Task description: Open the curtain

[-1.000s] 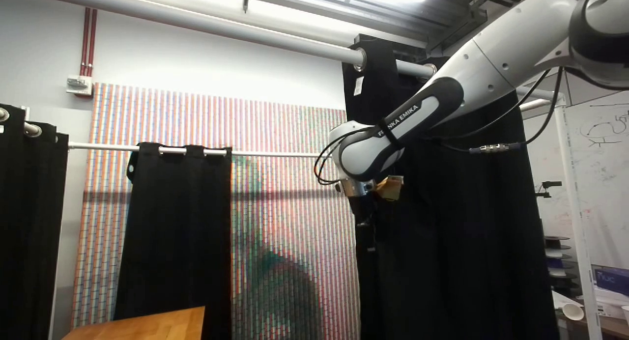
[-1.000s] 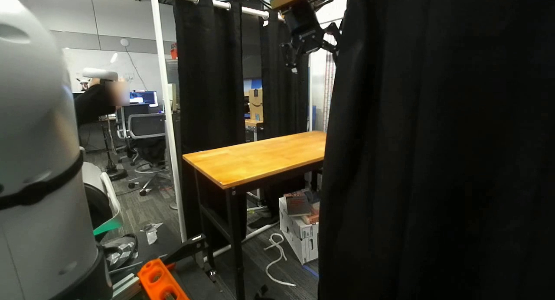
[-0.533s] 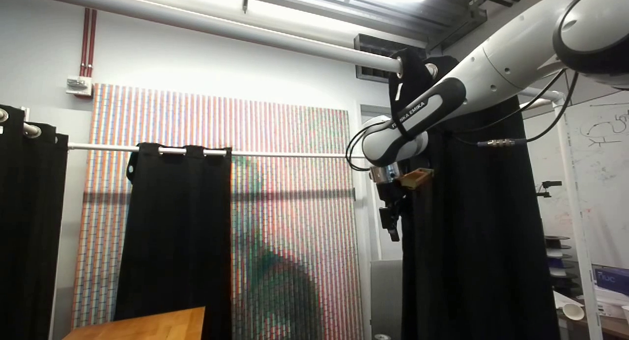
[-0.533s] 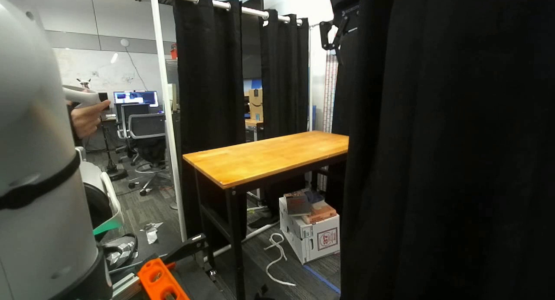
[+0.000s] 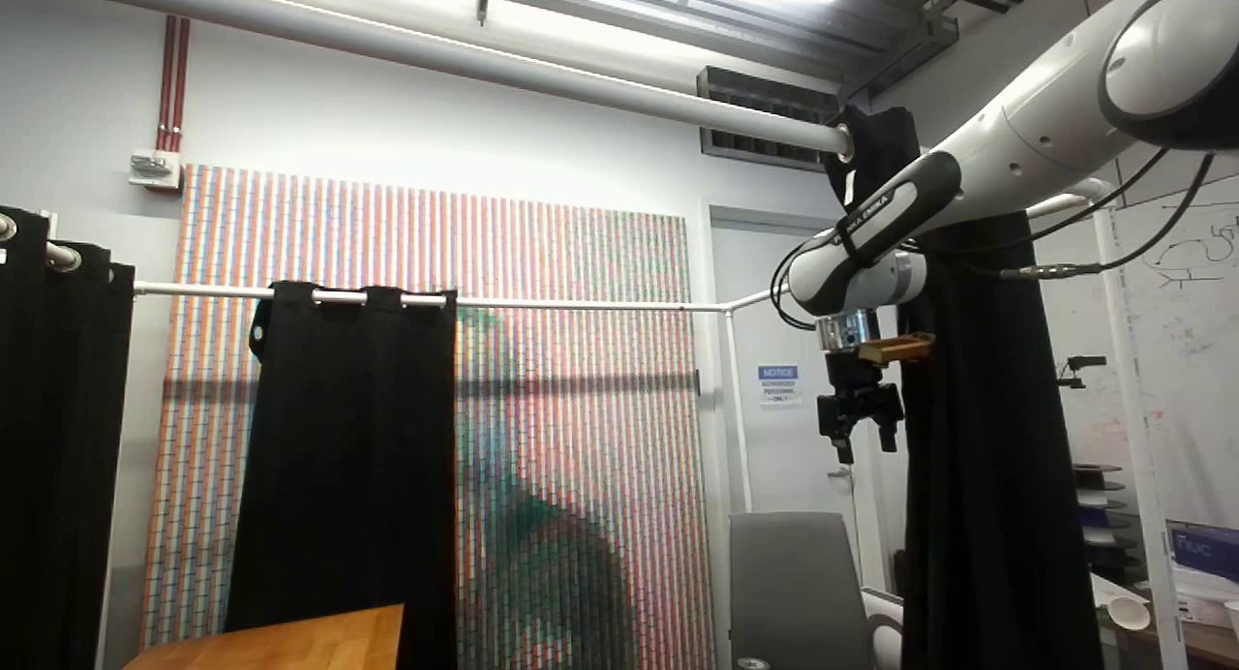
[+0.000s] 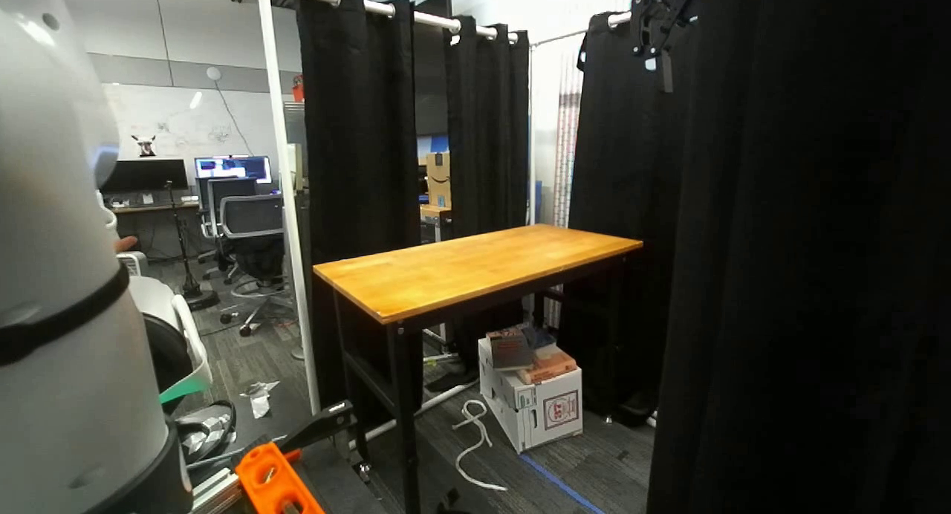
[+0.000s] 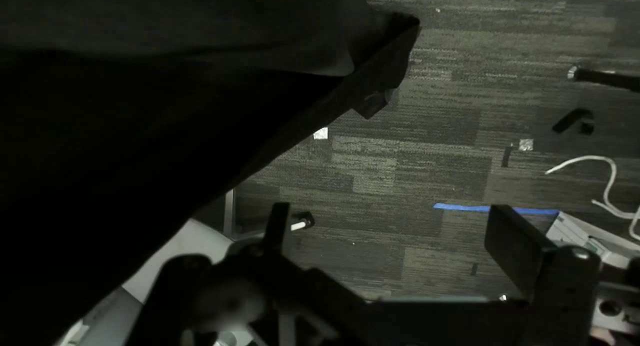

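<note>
The black curtain (image 5: pixel 987 476) hangs by its rings from the thick white rod (image 5: pixel 484 58), bunched towards the robot's side. It also fills the right of an exterior view (image 6: pixel 810 276) and the left of the wrist view (image 7: pixel 150 116). My gripper (image 5: pixel 866 445) points down beside the curtain's free edge, with the arm against the cloth higher up. In the wrist view the fingers (image 7: pixel 390 211) stand wide apart with only floor between them. In an exterior view the gripper (image 6: pixel 657 42) shows near the top, partly hidden by the curtain.
Other black curtains hang behind (image 5: pixel 344 457) and at the far left (image 5: pixel 58 438). A wooden table (image 6: pixel 475 269) stands beyond, with a white box (image 6: pixel 550 417) of books under it. A grey chair (image 5: pixel 799 593) and white frame pole (image 5: pixel 1133 380) stand nearby.
The curtain's edge has slid along the rod towards the robot's side, uncovering the door, the chair and more table. The arm and gripper have moved the same way with it.
</note>
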Robot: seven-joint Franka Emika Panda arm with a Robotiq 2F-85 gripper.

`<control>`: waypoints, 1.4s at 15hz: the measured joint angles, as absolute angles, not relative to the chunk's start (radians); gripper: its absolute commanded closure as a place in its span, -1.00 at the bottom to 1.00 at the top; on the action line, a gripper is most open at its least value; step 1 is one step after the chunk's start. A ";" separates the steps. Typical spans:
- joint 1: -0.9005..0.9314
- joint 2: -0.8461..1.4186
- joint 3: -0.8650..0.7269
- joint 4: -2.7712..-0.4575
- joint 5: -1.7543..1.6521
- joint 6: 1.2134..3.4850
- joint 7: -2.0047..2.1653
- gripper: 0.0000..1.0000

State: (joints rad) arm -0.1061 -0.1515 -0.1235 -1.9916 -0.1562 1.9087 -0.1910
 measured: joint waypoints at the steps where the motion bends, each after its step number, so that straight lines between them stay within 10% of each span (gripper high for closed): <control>1: -0.119 -0.153 -0.137 -2.004 -0.136 1.909 -0.172 -1.00; 21: -0.261 -0.110 -0.380 -2.049 0.259 1.636 -0.629 -1.00</control>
State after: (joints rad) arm -0.2607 -0.1097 -0.3796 -2.0490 0.2593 1.6357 -0.6294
